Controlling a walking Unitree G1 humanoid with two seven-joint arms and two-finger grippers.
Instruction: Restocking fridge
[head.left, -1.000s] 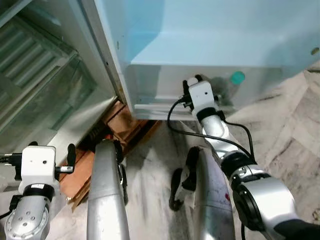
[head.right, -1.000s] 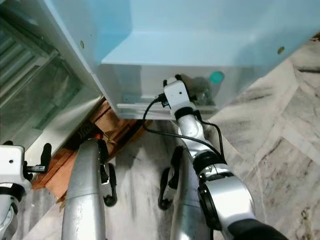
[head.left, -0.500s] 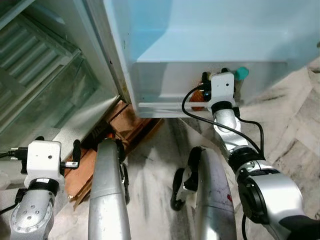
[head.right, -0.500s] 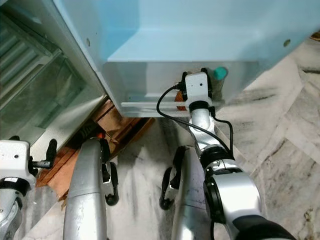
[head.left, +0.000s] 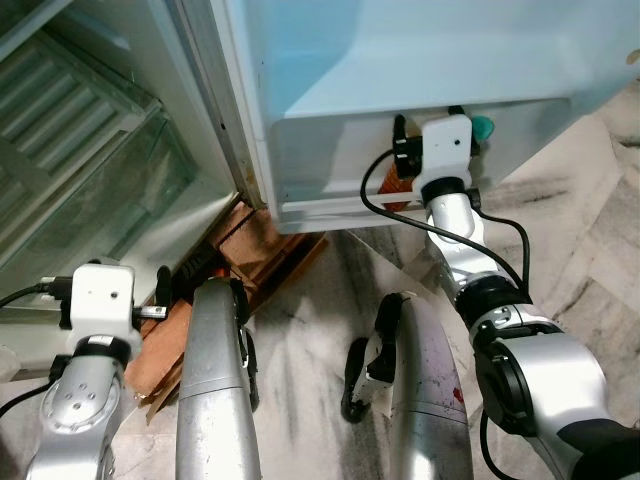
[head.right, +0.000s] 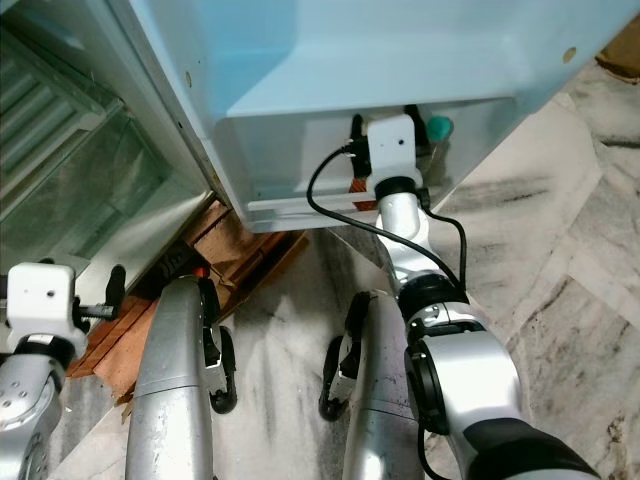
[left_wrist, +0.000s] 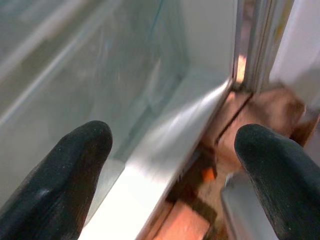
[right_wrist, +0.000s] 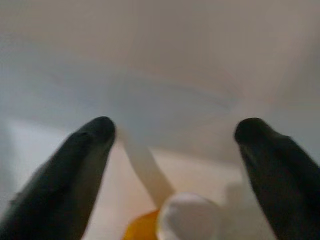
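The open fridge door's pale bottom bin (head.left: 320, 160) holds an orange-filled bottle (head.left: 398, 190) and a bottle with a teal cap (head.left: 484, 128). My right arm reaches up into this bin, and the white wrist block covers most of the right gripper (head.left: 452, 115). In the right wrist view the right gripper (right_wrist: 175, 130) is open, with the orange bottle's white cap (right_wrist: 187, 217) low between the fingertips, untouched. My left gripper (left_wrist: 172, 145) is open and empty, held low beside the fridge's glass-fronted drawer (left_wrist: 115, 75).
Brown wooden blocks (head.left: 240, 250) prop the fridge base by the door hinge. My two silver legs (head.left: 215, 380) stand on the marble floor (head.left: 580, 240). A black cable (head.left: 500, 255) loops off the right forearm. The fridge interior with glass shelves (head.left: 90, 170) lies to the left.
My right gripper has moved right along the door bin toward the teal cap and further in; the orange bottle now shows beside it. The left wrist has shifted slightly.
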